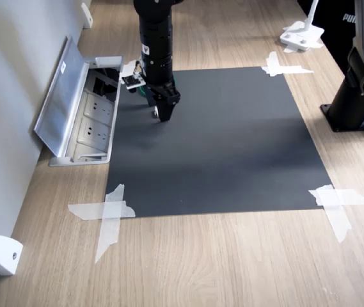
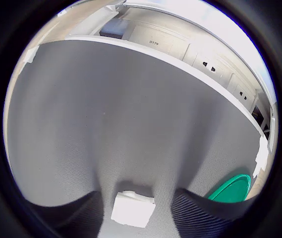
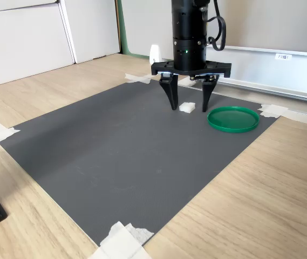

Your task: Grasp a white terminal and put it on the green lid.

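- I have the gripper (image 3: 188,106) pointing straight down over the dark mat (image 3: 115,156), its 2 fingers spread wide and gripping nothing.
- In the second exterior view the white terminal (image 3: 187,107) sits on the mat between the fingertips; I cannot tell whether either one touches it.
- In the wrist view the terminal (image 2: 133,208) lies in the gap between both dark fingers (image 2: 207,212).
- The green lid (image 3: 233,118) lies flat on the mat at about 4 o'clock from the terminal in the second exterior view, near it but apart.
- In the first exterior view an open socket box (image 1: 82,115) sits at 9 o'clock from the gripper (image 1: 162,114), off the mat's edge.
- White tape strips (image 1: 108,214) hold the mat's corners to the wooden table (image 1: 233,262).
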`<action>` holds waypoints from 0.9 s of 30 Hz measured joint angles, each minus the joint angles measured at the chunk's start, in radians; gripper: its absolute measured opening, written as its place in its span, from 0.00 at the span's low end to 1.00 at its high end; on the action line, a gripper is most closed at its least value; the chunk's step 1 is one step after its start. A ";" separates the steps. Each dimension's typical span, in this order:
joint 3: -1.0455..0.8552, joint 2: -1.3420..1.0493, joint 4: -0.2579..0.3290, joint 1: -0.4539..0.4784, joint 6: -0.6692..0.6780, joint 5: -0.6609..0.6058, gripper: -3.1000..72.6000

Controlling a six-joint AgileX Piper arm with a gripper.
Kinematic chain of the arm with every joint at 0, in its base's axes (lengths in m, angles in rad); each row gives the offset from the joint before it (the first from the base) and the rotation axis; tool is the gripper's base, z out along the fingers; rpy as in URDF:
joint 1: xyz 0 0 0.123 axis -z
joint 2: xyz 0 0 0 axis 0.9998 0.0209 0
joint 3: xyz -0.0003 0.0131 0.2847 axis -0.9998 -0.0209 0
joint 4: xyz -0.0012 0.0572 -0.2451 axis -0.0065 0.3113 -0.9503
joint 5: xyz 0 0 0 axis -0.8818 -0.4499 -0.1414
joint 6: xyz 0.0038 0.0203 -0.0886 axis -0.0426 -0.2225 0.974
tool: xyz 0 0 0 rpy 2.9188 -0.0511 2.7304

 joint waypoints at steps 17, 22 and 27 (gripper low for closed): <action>0.120 -0.104 0.018 0.045 0.140 -0.139 0.40; 0.243 -0.133 0.018 0.142 0.282 -0.256 0.40; 0.253 -0.125 0.012 0.230 0.409 -0.271 0.40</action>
